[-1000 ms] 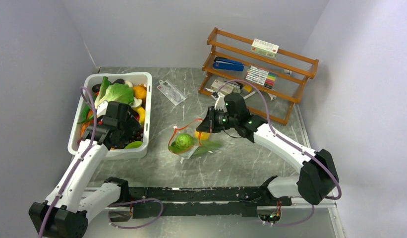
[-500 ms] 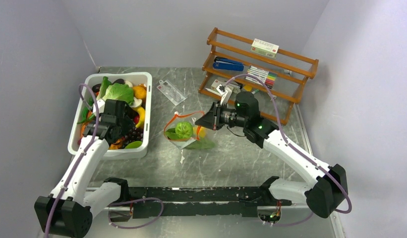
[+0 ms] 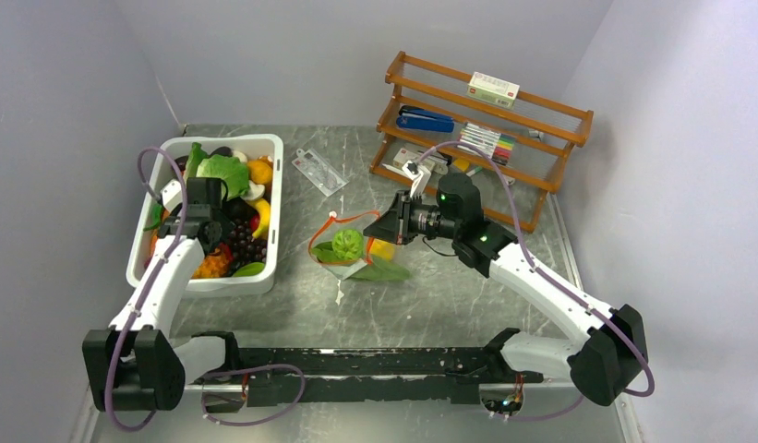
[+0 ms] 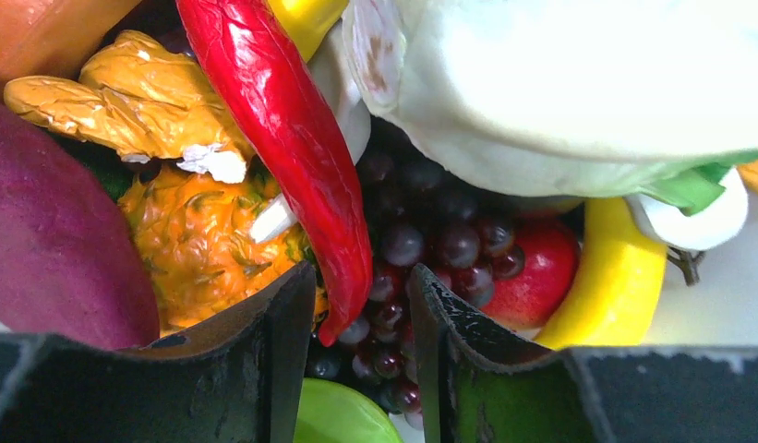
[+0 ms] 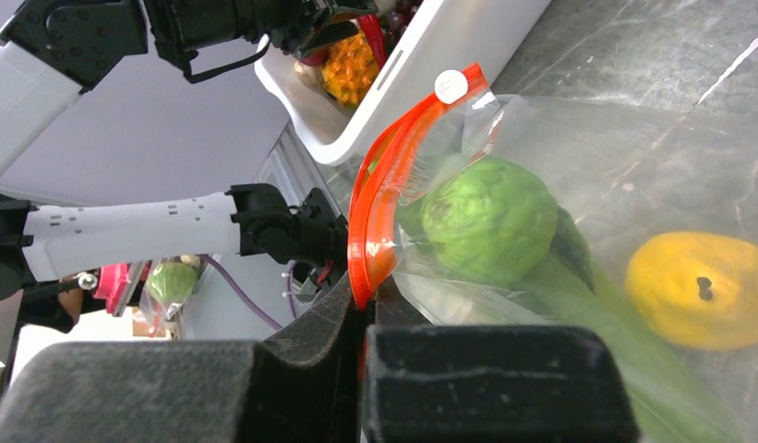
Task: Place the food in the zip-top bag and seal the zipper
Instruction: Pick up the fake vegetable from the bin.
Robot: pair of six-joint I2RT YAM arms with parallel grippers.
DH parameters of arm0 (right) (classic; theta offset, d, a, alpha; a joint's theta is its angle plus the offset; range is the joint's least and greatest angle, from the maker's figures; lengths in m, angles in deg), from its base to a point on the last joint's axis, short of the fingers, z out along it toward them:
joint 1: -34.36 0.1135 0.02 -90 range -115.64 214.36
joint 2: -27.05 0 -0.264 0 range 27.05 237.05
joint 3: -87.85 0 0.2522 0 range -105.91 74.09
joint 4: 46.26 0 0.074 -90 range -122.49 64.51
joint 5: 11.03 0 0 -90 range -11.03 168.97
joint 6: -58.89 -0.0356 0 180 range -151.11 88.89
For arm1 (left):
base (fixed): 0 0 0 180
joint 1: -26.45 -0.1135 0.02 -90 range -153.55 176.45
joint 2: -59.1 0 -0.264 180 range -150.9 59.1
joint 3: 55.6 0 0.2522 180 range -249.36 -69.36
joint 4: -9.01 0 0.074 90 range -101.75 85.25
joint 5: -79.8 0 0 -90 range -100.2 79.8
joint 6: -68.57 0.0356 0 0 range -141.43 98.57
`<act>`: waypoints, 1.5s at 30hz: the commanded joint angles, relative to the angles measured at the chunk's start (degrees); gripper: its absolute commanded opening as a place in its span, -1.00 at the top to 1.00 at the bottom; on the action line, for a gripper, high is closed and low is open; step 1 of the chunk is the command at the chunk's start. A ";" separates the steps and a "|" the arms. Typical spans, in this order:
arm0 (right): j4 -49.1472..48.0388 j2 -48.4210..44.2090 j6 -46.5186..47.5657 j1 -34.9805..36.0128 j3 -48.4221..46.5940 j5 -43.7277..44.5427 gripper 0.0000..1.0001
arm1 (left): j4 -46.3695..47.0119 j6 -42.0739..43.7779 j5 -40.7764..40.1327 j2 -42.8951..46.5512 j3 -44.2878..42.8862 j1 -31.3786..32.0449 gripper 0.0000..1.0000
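The right gripper (image 5: pixel 366 305) pinches the stiffer zipper (image 5: pixel 386 185), likely the best hold on the limp, slippery zip-top bag (image 5: pixel 559 148); the left gripper (image 4: pixel 363 277) hangs half-open astride a red chili (image 4: pixel 282 120).

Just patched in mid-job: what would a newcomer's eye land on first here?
The clear bag mid-table, a green fruit inside, its red-orange zipper pinched in the right claw. At left, a white bin heaped with toy food, where the left claw straddles the tip of a red chili.
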State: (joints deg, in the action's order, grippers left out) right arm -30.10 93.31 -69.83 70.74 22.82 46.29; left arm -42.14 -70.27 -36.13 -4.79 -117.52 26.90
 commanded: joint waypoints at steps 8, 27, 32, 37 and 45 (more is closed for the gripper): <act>-2.25 -1.58 1.29 -0.21 0.09 -0.58 1.00 | 5.73 1.02 -0.38 -2.49 2.50 -2.58 0.17; -2.41 -0.83 1.14 -0.19 0.21 -0.32 1.00 | 3.24 1.82 3.27 -0.44 1.04 -3.35 0.86; -2.84 -0.35 0.85 -0.27 0.20 -0.57 1.00 | -0.21 2.46 4.19 3.45 -1.12 -3.34 0.86; -2.56 0.25 1.88 -0.24 0.66 0.69 1.00 | -4.95 2.48 7.49 6.75 -4.31 -3.35 0.86; -2.21 1.67 2.60 -0.19 1.00 1.05 1.00 | -1.64 9.29 23.16 12.97 -6.34 -3.35 0.86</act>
State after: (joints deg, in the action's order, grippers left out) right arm -30.08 94.69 -68.12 70.74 23.68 47.27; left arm -44.87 -65.92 -22.95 5.70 -121.31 24.01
